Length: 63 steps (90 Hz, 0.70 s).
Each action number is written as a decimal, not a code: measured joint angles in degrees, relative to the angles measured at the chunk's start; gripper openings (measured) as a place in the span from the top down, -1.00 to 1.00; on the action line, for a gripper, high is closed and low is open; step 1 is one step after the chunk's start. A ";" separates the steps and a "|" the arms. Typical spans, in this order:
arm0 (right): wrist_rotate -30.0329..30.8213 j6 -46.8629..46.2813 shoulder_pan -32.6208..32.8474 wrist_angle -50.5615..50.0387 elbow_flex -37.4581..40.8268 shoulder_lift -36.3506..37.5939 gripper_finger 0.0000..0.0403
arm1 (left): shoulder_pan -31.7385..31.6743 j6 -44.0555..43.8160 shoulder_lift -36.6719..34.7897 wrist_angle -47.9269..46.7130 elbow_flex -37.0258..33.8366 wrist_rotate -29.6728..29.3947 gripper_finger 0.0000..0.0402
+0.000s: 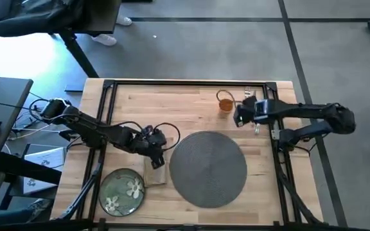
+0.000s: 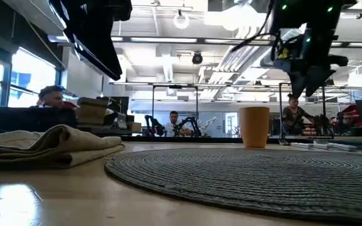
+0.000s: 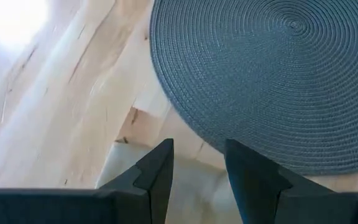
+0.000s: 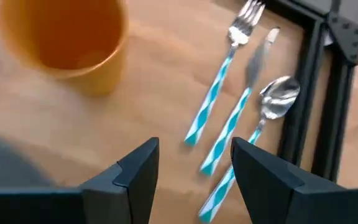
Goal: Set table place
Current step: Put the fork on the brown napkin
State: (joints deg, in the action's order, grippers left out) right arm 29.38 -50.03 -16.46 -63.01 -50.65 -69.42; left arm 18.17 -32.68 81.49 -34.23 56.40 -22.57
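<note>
Placemat (image 1: 208,168) lies mid-table (image 1: 172,106), bare. One orange cup (image 4: 67,38) looks empty; I count one fork (image 4: 219,74), one knife (image 4: 238,118), one spoon (image 4: 271,109) beside it. My right gripper (image 4: 194,171) hovers there, fingers apart; my left gripper (image 3: 197,171), fingers apart, is over one napkin (image 2: 46,145) near one plate (image 1: 121,190).

pale wood table (image 1: 191,106), smooth grain; coarse woven matt placemat (image 1: 208,168); soft folded cloth napkin (image 2: 46,145); glossy plate (image 1: 122,190); shiny metal cutlery (image 4: 241,106) with striped handles
</note>
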 joint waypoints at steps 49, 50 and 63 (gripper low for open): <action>-13.23 10.83 -20.30 31.76 21.00 -1.06 0.10 | 2.91 1.15 0.02 -0.08 0.00 -0.47 0.37; -13.24 11.16 -20.57 32.09 21.06 -1.06 0.10 | 2.91 1.30 0.02 -0.09 0.00 -0.56 0.37; -11.61 13.50 -24.84 35.62 21.22 -1.06 0.10 | 2.88 1.94 0.02 0.01 0.00 -1.39 0.37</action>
State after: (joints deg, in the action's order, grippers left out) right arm 17.77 -36.53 -41.30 -27.40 -29.43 -70.48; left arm 21.06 -30.74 81.52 -34.22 56.40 -23.96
